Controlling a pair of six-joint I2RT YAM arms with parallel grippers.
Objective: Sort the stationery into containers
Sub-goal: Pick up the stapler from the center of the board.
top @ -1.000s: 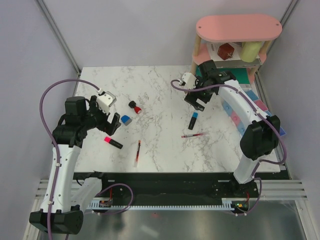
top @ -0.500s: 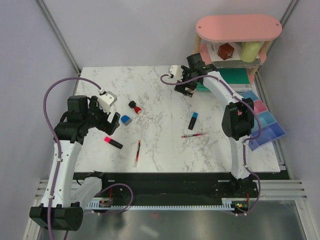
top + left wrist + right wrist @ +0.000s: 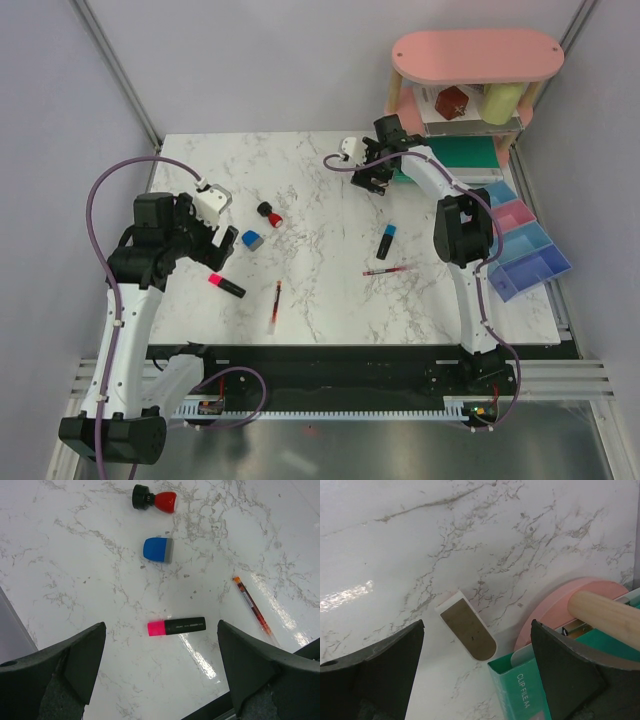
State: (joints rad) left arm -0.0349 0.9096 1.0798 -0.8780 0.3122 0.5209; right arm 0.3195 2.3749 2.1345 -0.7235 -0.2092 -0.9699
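While my right gripper (image 3: 372, 180) hangs with its jaws spread either side of the small silver-brown clip (image 3: 468, 626), which lies flat beneath it and just beside the green box (image 3: 520, 695), my left gripper (image 3: 215, 240) hovers equally wide over the pink-capped marker (image 3: 176, 626). I judge both are opened to straddle their picks. The containers (image 3: 500, 285) stand well apart, back toward the right arm's base.

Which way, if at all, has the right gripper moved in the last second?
Yes. The right gripper has moved toward the far edge of the table, away from the blue-capped black marker and nearer the green box.
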